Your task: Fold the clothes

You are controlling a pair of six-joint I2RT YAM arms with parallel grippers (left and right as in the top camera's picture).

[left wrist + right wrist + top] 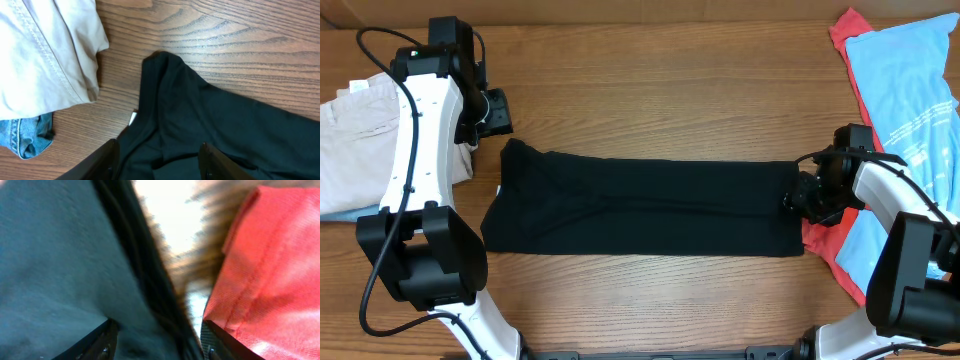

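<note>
A black garment (640,205) lies folded into a long strip across the middle of the wooden table. My left gripper (498,112) hovers open just above its upper-left corner; in the left wrist view the black cloth (210,125) lies below my open fingers (159,160). My right gripper (798,198) is low at the strip's right end. In the right wrist view its open fingers (156,342) straddle the black cloth's edge (75,270), with a red garment (270,265) beside the right finger.
A beige garment (360,140) over a blue denim piece (25,137) lies at the left edge. A light blue garment (910,90) lies on the red one (825,245) at the right. Bare wood (650,80) runs along the back.
</note>
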